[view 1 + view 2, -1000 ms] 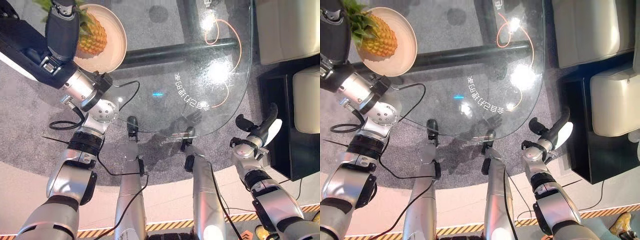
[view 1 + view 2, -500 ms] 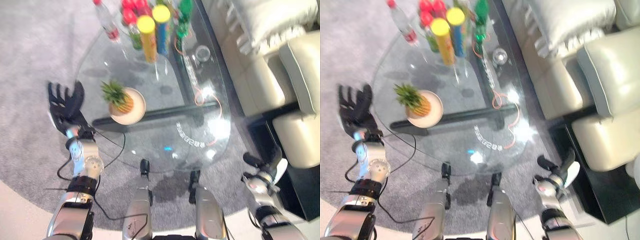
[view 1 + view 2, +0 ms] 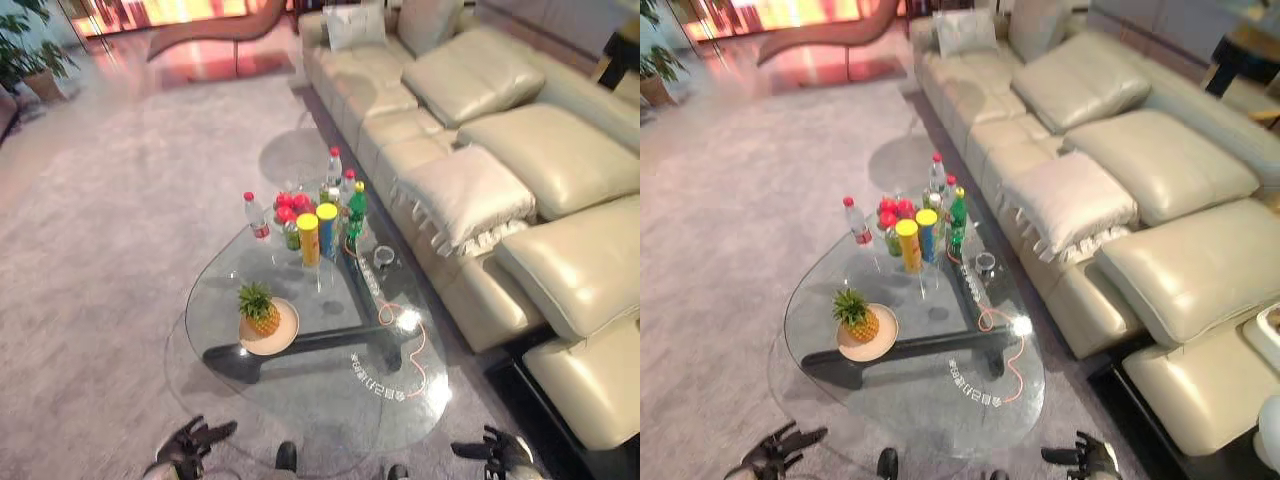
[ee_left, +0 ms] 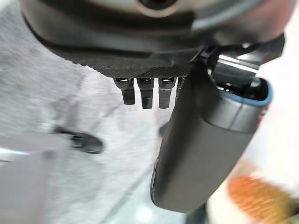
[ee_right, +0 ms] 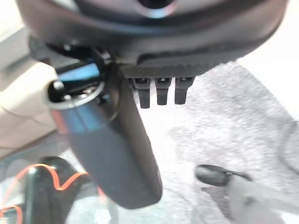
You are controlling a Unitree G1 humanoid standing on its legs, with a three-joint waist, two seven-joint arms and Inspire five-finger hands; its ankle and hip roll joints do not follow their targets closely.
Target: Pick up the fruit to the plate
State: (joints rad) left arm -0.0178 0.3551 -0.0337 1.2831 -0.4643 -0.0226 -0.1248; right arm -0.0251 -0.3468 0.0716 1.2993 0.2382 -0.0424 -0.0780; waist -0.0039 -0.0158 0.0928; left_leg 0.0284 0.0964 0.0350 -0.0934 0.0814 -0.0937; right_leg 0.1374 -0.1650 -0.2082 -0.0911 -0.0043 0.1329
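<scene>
Your left hand [image 3: 185, 448] hangs low at the near edge of the glass worktop [image 3: 330, 390], its fingers [image 4: 141, 93] spread and relaxed, grasping nothing. Your right hand [image 3: 498, 452] sits at the opposite near corner, fingers [image 5: 156, 91] likewise straight and released, thumb standing out beside them.

Look past both hands to the pineapple [image 3: 260, 312]: it stands upright on the round cream plate [image 3: 285, 333], toward your left side of the worktop. Its body is golden-orange with a rough, scaled skin, and a spiky green crown tops it. It is well apart from either hand.

Farther back on the glass stands a cluster of bottles [image 3: 340, 195], with a yellow-lidded can [image 3: 308, 238] and a blue one [image 3: 327, 228] among them. An orange cord [image 3: 415, 345] loops on the worktop near the cream sofa [image 3: 520, 170]. Grey carpet [image 3: 90, 300] lies around it.
</scene>
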